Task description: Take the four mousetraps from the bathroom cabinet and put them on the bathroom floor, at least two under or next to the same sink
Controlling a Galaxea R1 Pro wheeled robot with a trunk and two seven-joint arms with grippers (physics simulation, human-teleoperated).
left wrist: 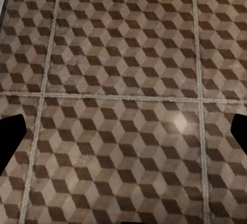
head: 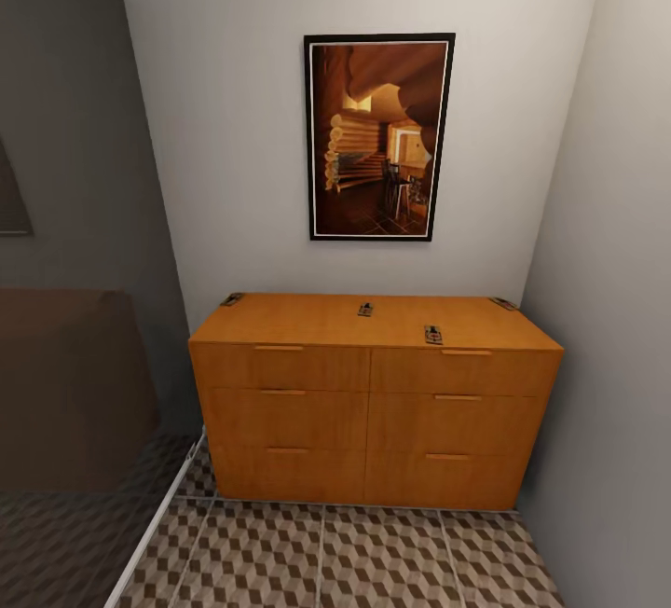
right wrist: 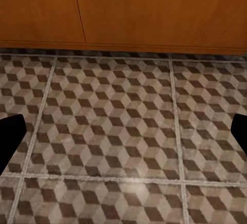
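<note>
- 4 mousetraps lie flat on the cabinet (head: 373, 375) top, head view: 1 at the back-left corner (head: 232, 298), 1 mid-top toward the back (head: 365, 310), 1 near the front edge right of centre (head: 433, 335), 1 at the back-right corner (head: 503, 303). All well apart from each other.
- Corner traps sit partly over the top's edge line; detail too small to read beyond dark wire on tan board.
- Cabinet stands against the back wall, centre of frame, 2 columns of 3 drawers with bar handles, all closed.
- Bathroom floor (head: 373, 557), cube-pattern tiles, runs across the bottom of the frame in front of the cabinet.
- Framed picture (head: 378, 136) hangs on the wall above the cabinet, upper centre.
- Dark glass panel (head: 75, 310) fills the left side of frame, with a white strip along its base.
- Left gripper (left wrist: 123, 136): released, black fingertips (left wrist: 11, 140) at the far edges of the left wrist view, tile between them.
- Right gripper (right wrist: 123, 134): released, fingertips (right wrist: 10, 134) spread to both edges, over tile, cabinet base across the upper part of the right wrist view.
</note>
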